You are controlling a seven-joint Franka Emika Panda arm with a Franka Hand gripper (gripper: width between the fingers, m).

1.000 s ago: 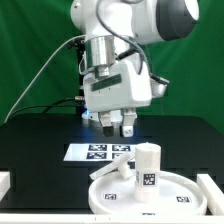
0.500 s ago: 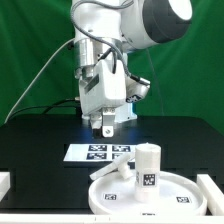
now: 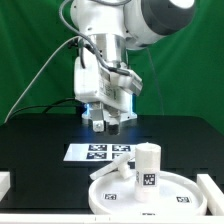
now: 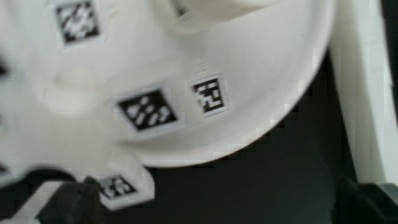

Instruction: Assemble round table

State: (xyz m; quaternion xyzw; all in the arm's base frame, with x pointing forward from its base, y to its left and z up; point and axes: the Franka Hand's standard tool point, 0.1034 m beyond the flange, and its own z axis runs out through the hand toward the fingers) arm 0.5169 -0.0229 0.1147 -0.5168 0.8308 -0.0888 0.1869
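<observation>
Stock as I read it off my screens, from the exterior view's left to its right:

1. White block [image 3: 5, 184], cut by the frame edge, on the black table [image 3: 40, 150].
2. Gripper [image 3: 105, 127], hanging above the table's far half, well clear of every part. Fingers stand fully open with nothing between them.
3. Marker board [image 3: 100, 152], flat on the table, below and in front of the gripper.
4. Cross-shaped foot piece [image 3: 113, 171], tilted, resting on the far-left part of the disc, just beside the leg.
5. Thick cylindrical leg [image 3: 148, 168], upright on the disc, tag facing the camera.
6. Large rimmed round disc [image 3: 178, 196], lying flat at the table's near edge, in front of the marker board, carrying items 4 and 5.
7. Second white block [image 3: 211, 186] at the right edge.

Wrist view: blurred; the disc [image 4: 231, 50] fills most of it, tags visible.
</observation>
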